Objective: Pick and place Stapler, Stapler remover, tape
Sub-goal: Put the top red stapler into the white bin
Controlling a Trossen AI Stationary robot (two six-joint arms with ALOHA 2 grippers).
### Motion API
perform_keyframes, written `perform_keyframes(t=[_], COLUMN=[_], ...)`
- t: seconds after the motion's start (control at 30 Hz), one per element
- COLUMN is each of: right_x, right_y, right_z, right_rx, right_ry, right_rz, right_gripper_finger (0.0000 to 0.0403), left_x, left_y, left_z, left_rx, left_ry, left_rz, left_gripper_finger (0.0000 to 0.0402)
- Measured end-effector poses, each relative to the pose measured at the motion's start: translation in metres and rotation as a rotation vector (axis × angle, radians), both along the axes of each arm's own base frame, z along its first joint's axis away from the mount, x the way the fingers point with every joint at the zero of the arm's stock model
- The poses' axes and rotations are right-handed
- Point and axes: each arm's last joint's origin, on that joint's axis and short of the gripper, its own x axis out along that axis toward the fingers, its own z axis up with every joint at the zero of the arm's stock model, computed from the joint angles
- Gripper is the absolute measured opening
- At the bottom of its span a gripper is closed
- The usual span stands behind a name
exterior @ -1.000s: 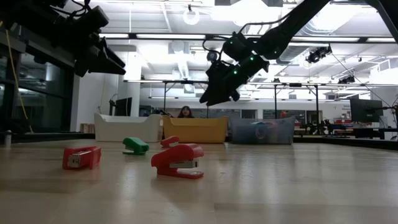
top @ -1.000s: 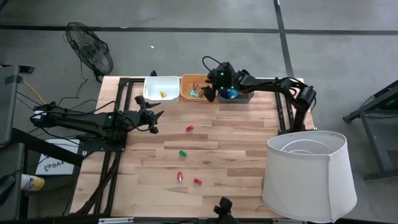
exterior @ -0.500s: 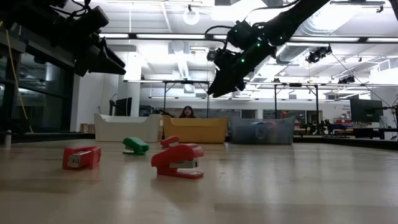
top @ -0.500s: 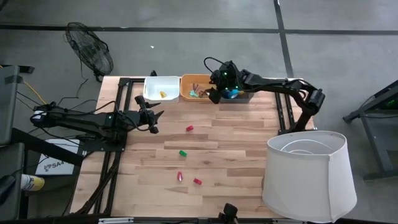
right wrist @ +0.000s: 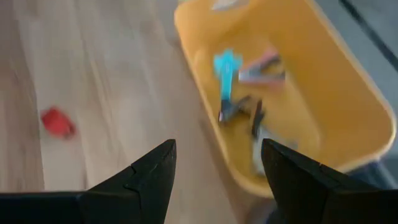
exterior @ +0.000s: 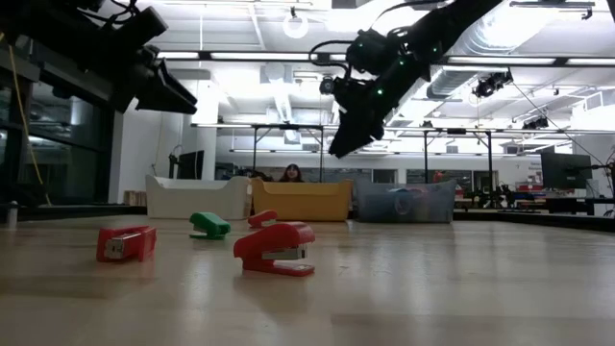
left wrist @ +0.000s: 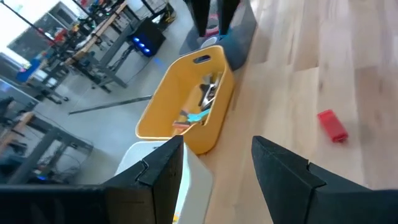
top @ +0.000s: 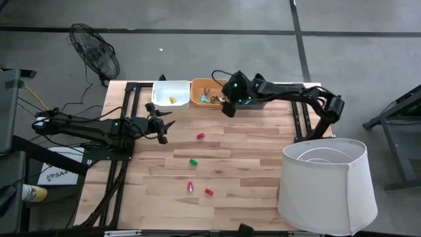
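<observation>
Two dark robot arms hang above a pale wooden plank table, largest thing in the room. Along its far edge stand three bins in a row: a white plastic bin, an orange-yellow plastic bin holding small metal and blue items, and a grey bin where the tape seems to lie, too hidden to confirm. The right gripper hovers at the orange-yellow bin's near edge, fingers parted, holding nothing. The left gripper waits over the table's left side, also parted and empty. Four small staplers lie mid-table: a red one, a green one, and two more red ones nearer the front. For the next pick, I would judge the nearest red stapler best: descend straight, jaws straddling its narrow width, then close squarely so it cannot twist away.
</observation>
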Motion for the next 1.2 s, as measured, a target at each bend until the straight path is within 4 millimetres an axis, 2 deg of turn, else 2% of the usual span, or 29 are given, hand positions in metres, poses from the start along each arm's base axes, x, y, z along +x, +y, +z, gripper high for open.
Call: perform_keyframes(t=[0.17, 0.3, 0.43, 0.57, 0.73, 0.97, 1.1, 1.2], right_x=[-0.006, -0.004, -0.003, -0.008, -0.041, -0.095, -0.124, -0.142], right_y=[0.019, 0.036, 0.047, 0.051, 0.055, 0.079, 0.093, 0.101], right_z=[-0.003, -0.007, -0.009, -0.020, -0.040, -0.040, -0.048, -0.055], right_rx=[-0.015, -0.054, -0.082, -0.077, -0.031, -0.108, -0.162, -0.194], right_ry=[0.165, 0.254, 0.305, 0.279, 0.152, -0.157, -0.336, -0.426], right_rz=[-0.031, -0.048, -0.034, 0.008, 0.017, 0.049, 0.100, 0.121], right_gripper_finger=[0.0227, 0.0227, 0.0227, 0.0227, 0.0227, 0.0227, 0.0227, 0.0227], left_x=[0.003, 0.013, 0.028, 0.044, 0.053, 0.061, 0.074, 0.090], left_y=[0.000, -0.001, -0.002, -0.002, 0.014, 0.044, 0.054, 0.059], left_z=[-0.001, -0.006, -0.004, -0.001, -0.006, -0.016, -0.023, -0.019], left_rx=[-0.048, -0.050, -0.050, -0.044, -0.078, -0.203, -0.244, -0.266], left_ry=[-0.028, -0.017, 0.023, 0.068, 0.100, 0.084, 0.117, 0.140], left_rz=[0.001, -0.015, -0.024, -0.031, 0.005, -0.023, -0.022, -0.041], left_gripper_finger=[0.0186, 0.0186, 0.0186, 0.0186, 0.0186, 0.0186, 0.0186, 0.0186])
